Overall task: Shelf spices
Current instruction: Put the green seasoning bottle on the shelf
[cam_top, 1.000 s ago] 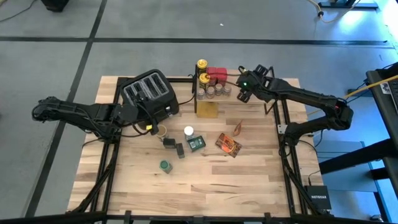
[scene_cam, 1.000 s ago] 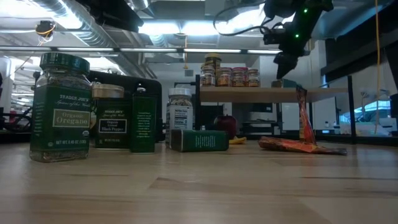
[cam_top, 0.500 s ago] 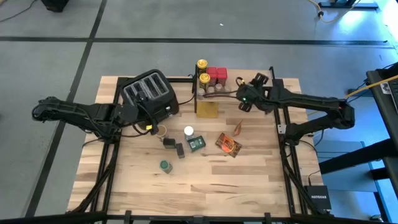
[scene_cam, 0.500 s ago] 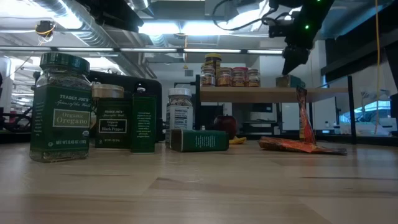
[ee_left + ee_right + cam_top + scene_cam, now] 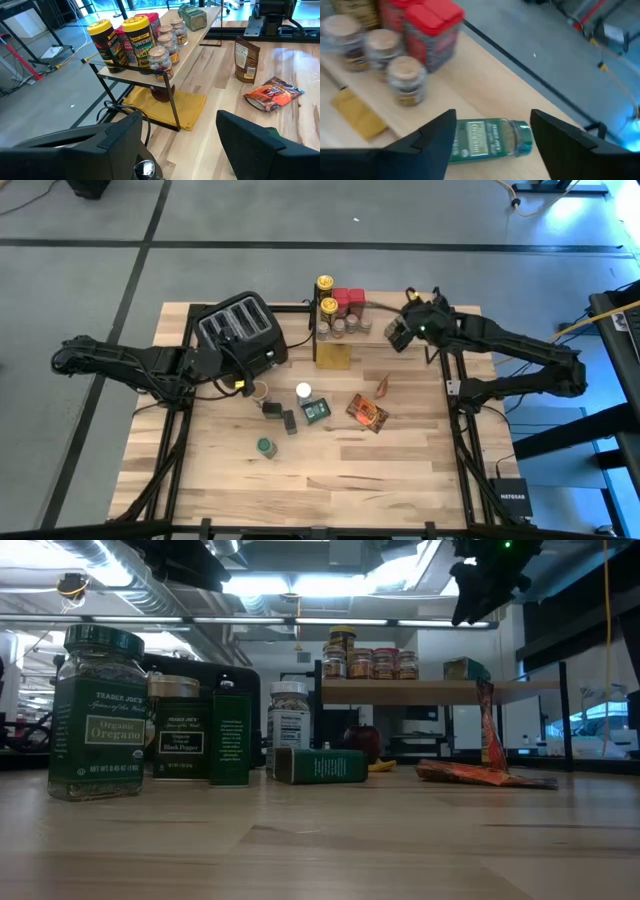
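- We see the left gripper [image 5: 228, 376] raised beside the black toaster [image 5: 240, 327], its fingers [image 5: 250, 140] apart and empty.
- On the open counter [image 5: 400, 470] we count 6 loose jars and tins: a tan-lidded jar [image 5: 260, 391], 2 dark tins [image 5: 273, 409], a green-lidded oregano jar [image 5: 265, 446], a white-lidded jar [image 5: 303, 391] and a green tin [image 5: 317, 410] on its side.
- 2 foil packets lie right of them: a flat orange one [image 5: 367, 412] and a brown one [image 5: 384, 385] standing upright.
- The shelf [image 5: 370, 335] carries 2 yellow-lidded cans [image 5: 326, 305], 2 red-lidded jars [image 5: 347, 299] and 4 small tan-lidded jars [image 5: 350, 326], crowded at its left end.
- A green-lidded jar [image 5: 490, 139] lies on its side at the shelf's right end, apart from the others, with bare plank between.
- The right gripper [image 5: 403, 332] hangs over that lying jar, fingers [image 5: 427, 140] spread either side of it, not touching.
- A yellow cloth [image 5: 333, 357] lies under the shelf.
- The counter's near half and right edge are bare.
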`<state>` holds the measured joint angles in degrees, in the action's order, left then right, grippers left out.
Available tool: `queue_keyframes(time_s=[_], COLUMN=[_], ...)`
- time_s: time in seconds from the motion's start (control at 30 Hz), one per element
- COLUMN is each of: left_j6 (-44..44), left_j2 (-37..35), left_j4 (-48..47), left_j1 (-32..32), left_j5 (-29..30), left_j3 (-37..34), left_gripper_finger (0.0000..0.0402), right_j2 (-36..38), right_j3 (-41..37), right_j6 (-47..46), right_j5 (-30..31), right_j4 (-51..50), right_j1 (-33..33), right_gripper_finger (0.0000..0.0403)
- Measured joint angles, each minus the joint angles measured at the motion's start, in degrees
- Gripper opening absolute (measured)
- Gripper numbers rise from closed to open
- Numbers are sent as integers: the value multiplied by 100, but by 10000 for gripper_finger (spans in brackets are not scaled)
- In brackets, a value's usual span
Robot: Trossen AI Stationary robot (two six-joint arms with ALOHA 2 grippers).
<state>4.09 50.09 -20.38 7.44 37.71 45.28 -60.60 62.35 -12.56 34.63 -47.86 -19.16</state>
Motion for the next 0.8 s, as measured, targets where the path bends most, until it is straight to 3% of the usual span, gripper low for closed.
queue_keyframes(time_s=[0.13, 0.37, 0.8], left_j6=[1, 1, -1], left_j2=[0, 0, 0], left_j4=[0, -7, 6], left_j1=[0, 0, 2], left_j5=[-1, -2, -2], left_j3=[0, -1, -2], left_gripper_finger=[249, 249, 249], right_j2=[-12, -79, -64], right_j3=[0, -427, -1123], right_j6=[-284, -1160, -1407], right_j5=[-263, -1384, -1069], right_j4=[23, 514, 974], right_j1=[-593, -1331, -1348], right_gripper_finger=[311, 366, 372])
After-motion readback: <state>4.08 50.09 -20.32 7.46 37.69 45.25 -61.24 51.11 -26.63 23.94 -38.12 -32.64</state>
